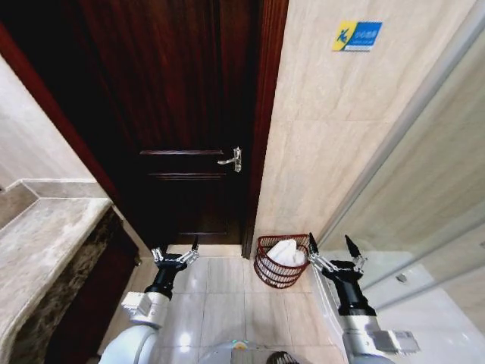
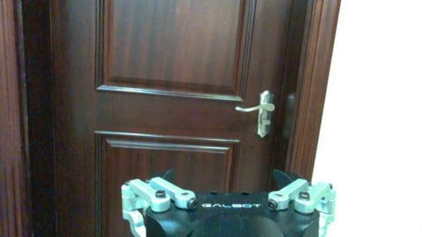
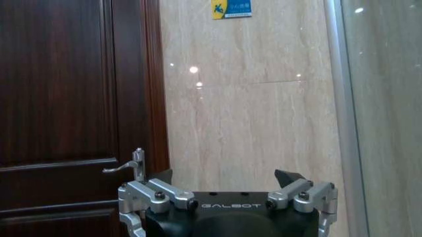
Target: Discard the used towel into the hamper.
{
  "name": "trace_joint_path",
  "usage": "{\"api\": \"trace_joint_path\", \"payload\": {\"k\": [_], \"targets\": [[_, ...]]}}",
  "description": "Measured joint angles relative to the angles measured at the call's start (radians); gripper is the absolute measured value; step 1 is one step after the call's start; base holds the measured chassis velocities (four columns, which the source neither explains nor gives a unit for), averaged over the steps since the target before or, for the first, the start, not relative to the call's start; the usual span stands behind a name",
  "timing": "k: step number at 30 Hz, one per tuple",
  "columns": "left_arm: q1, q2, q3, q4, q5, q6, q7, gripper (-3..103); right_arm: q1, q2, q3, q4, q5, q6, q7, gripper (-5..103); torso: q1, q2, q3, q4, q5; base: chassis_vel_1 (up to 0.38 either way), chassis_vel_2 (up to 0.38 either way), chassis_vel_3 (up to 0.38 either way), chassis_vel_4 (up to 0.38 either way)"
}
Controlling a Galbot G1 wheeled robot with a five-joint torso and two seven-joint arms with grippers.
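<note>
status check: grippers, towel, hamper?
Left gripper open, empty, facing the dark wooden door. Right gripper open, empty, beside the round red-brown wire hamper. White towel already inside hamper. Nothing in the way.

The hamper (image 1: 281, 262) is dark red wire mesh holding soft white cloth (image 1: 286, 253); the door (image 1: 178, 114) is glossy dark wood, the floor tiles (image 1: 227, 303) shiny.

"GALBOT" on both grippers (wall sign (image 3: 232, 8) unreadable).

Dark wooden door (image 1: 189, 114) with metal handle (image 1: 231, 159), blue wall sign (image 1: 356, 36)
</note>
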Motion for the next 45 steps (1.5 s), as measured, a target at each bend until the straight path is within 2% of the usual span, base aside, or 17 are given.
{"api": "trace_joint_path", "payload": {"k": [8, 9, 10, 12, 13, 15, 45], "targets": [[0.000, 0.000, 0.000, 0.000, 0.000, 0.000, 0.000, 100, 0.002, 0.000, 0.007, 0.000, 0.006, 0.005, -0.005, 100, 0.002, -0.001, 0.001, 0.0002, 0.0003, -0.048, 0.046, 0.052, -0.057], [0.000, 0.000, 0.000, 0.000, 0.000, 0.000, 0.000, 100, 0.006, -0.002, 0.026, -0.001, 0.025, 0.024, -0.024, 100, 0.002, -0.001, 0.001, 0.0001, 0.0001, 0.000, 0.000, 0.000, 0.000], [0.000, 0.000, 0.000, 0.000, 0.000, 0.000, 0.000, 100, 0.020, -0.006, 0.081, -0.005, 0.076, 0.075, -0.071, 100, 0.001, -0.001, 0.001, 0.0001, -0.0002, 0.000, 0.000, 0.000, 0.000], [0.000, 0.000, 0.000, 0.000, 0.000, 0.000, 0.000, 100, 0.022, -0.007, 0.089, -0.005, 0.083, 0.082, -0.078, 100, 0.001, -0.001, 0.001, 0.0001, -0.0003, 0.000, 0.000, 0.000, 0.000], [0.000, 0.000, 0.000, 0.000, 0.000, 0.000, 0.000, 100, 0.033, -0.011, 0.123, -0.006, 0.121, 0.117, -0.107, 100, 0.001, -0.001, 0.000, 0.0000, 0.0005, 0.000, 0.000, 0.000, 0.000], [0.000, 0.000, 0.000, 0.000, 0.000, 0.000, 0.000, 100, 0.045, -0.013, 0.137, -0.007, 0.135, 0.137, -0.114, 100, 0.001, -0.001, 0.000, 0.0001, 0.0002, 0.000, 0.000, 0.000, 0.000], [0.000, 0.000, 0.000, 0.000, 0.000, 0.000, 0.000, 100, 0.047, -0.015, 0.145, -0.011, 0.163, 0.170, -0.138, 100, 0.001, -0.001, 0.000, 0.0002, -0.0001, 0.013, -0.011, -0.016, 0.014]]}}
